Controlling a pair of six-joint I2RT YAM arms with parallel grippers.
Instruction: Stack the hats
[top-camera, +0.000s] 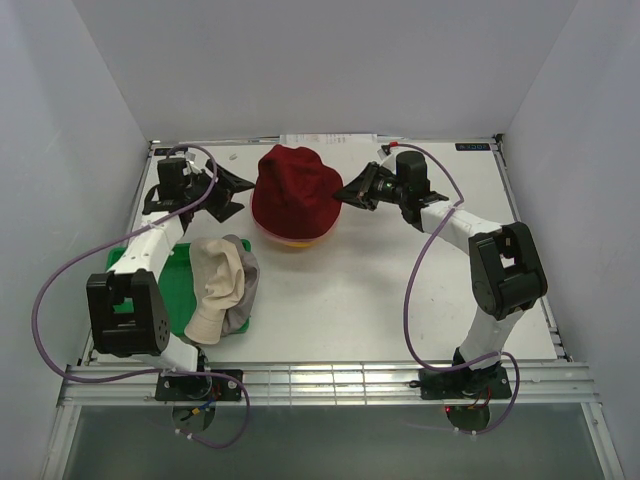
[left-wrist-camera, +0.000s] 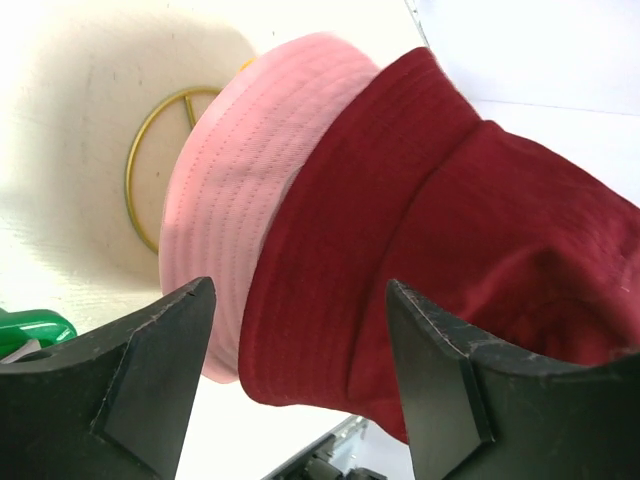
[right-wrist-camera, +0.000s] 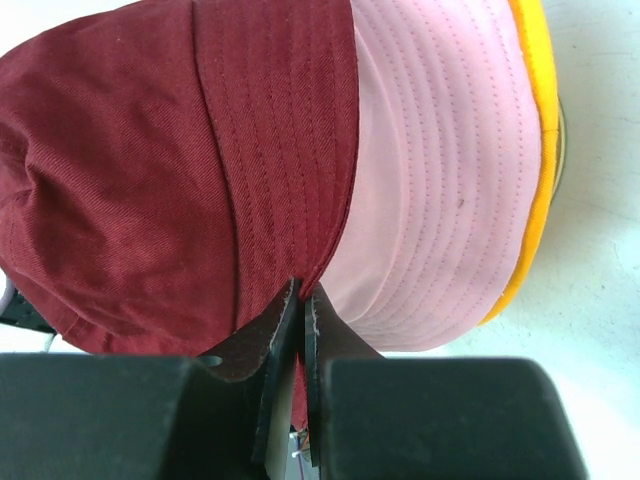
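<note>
Where the gold wire stand (left-wrist-camera: 150, 150) sits at the back of the white table (top-camera: 400, 290), I see the red hat (top-camera: 295, 190) topping the pink hat (left-wrist-camera: 240, 200) and yellow hat (right-wrist-camera: 535, 150), 3 soft twill crowns with stitched brims. My right gripper (right-wrist-camera: 302, 295) is pinched on the red brim, while my left gripper (top-camera: 245, 198) stands wide apart beside that hat. At the left front, the cream hat (top-camera: 215, 275) and grey hat (top-camera: 245, 285) lie crumpled half on the green tray (top-camera: 175, 265).

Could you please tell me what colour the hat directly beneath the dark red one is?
Pink; that hat shows best in the right wrist view.
</note>
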